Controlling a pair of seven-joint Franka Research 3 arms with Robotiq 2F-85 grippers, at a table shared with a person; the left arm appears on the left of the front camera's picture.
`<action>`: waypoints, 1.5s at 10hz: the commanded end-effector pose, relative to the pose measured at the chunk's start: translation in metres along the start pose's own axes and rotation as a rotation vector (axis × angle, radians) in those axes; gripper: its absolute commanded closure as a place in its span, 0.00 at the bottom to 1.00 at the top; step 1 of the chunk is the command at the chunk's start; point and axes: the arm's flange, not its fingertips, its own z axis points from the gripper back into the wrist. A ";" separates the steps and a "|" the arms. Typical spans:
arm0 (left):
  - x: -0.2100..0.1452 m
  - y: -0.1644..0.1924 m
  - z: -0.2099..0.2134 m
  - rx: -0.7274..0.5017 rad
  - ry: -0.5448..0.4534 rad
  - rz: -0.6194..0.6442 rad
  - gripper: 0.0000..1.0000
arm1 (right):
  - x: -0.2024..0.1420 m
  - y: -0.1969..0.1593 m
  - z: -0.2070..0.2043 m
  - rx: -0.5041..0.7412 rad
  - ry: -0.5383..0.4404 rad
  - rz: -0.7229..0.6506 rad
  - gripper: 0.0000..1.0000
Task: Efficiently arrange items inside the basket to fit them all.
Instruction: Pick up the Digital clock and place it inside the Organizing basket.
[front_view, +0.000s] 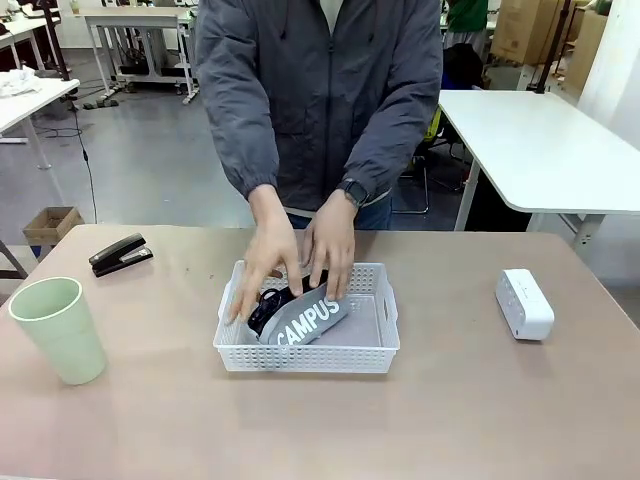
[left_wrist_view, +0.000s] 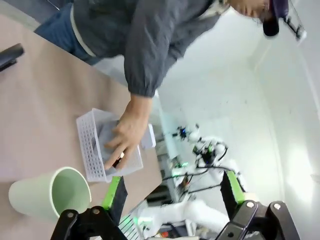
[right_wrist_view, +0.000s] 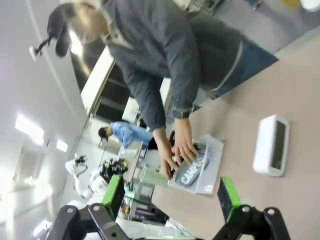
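Note:
The white lattice basket sits mid-table, and the grey "CAMPUS" pouch lies tilted inside it. A person's two hands press on the pouch. A pale green cup stands upright at the left, a black stapler lies at the far left, and a small white box rests at the right. My left gripper hangs open above the table, with the cup and basket ahead of it. My right gripper is open too, with the basket, pouch and white box ahead of it.
The person in a grey jacket stands at the table's far edge, leaning over the basket. Bare tabletop stretches in front of the basket and between it and the white box. Another white table stands behind at the right.

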 end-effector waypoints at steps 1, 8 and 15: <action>-0.040 0.004 -0.037 -0.049 -0.032 0.013 0.00 | -0.051 -0.015 -0.026 0.001 -0.060 -0.032 0.00; 0.012 0.003 -0.028 -0.035 -0.031 0.027 0.00 | 0.001 -0.025 0.007 -0.030 -0.057 -0.072 0.00; 0.012 0.003 -0.028 -0.035 -0.031 0.027 0.00 | 0.001 -0.025 0.007 -0.030 -0.057 -0.072 0.00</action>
